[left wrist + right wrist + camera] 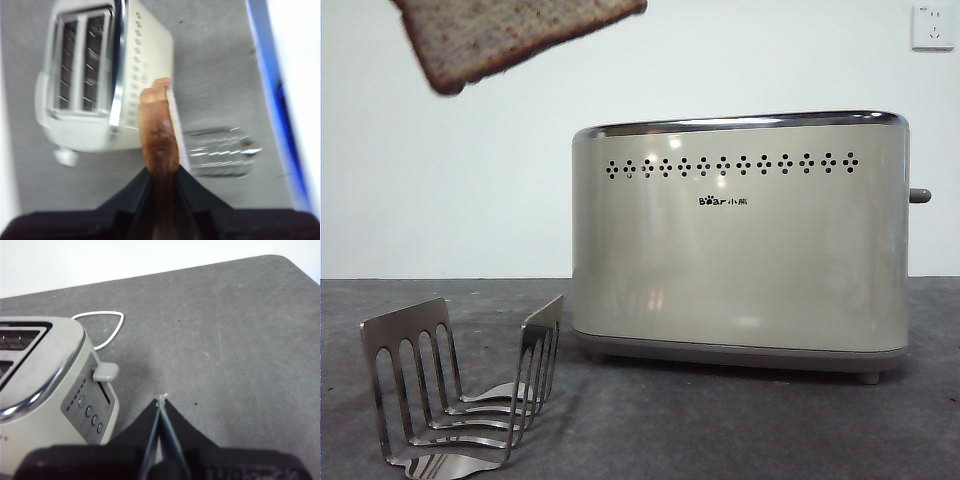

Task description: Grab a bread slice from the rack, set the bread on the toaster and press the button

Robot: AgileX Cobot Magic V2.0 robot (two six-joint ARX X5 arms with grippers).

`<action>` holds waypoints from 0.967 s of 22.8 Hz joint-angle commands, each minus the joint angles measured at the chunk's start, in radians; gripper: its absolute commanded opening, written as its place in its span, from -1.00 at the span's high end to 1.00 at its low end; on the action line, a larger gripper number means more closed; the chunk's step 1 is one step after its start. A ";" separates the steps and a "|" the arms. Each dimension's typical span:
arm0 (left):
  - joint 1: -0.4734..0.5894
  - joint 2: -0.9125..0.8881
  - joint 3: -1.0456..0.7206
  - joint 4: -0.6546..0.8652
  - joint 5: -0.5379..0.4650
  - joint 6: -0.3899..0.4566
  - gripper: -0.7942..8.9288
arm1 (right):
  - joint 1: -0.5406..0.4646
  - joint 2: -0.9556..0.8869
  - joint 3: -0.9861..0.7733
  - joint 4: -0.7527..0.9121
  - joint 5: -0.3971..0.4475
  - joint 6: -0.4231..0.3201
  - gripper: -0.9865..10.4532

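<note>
The slice of bread hangs tilted at the top left of the front view, high above the rack and left of the toaster. My left gripper is shut on the slice of bread, held edge-on above the table between the toaster, whose two slots show, and the rack, which holds no bread. My right gripper is shut and empty, hovering over the table beside the toaster's narrow end, near the button. The button also sticks out at the toaster's right end.
A white cord loops on the grey table behind the toaster. A row of small round control buttons sits below the lever. A white wall socket is at the top right. A blue strip runs along the table edge.
</note>
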 commanded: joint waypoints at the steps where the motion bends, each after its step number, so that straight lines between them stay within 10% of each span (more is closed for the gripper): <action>1: -0.003 0.028 0.042 0.100 -0.051 0.157 0.85 | 0.001 -0.002 0.006 -0.013 0.000 0.003 0.83; 7: -0.003 0.115 0.134 0.294 -0.067 0.283 0.86 | 0.001 -0.002 0.006 -0.031 0.000 0.003 0.83; 22: -0.001 0.430 0.396 0.180 0.056 0.331 0.86 | 0.001 -0.002 0.006 -0.031 -0.001 0.003 0.83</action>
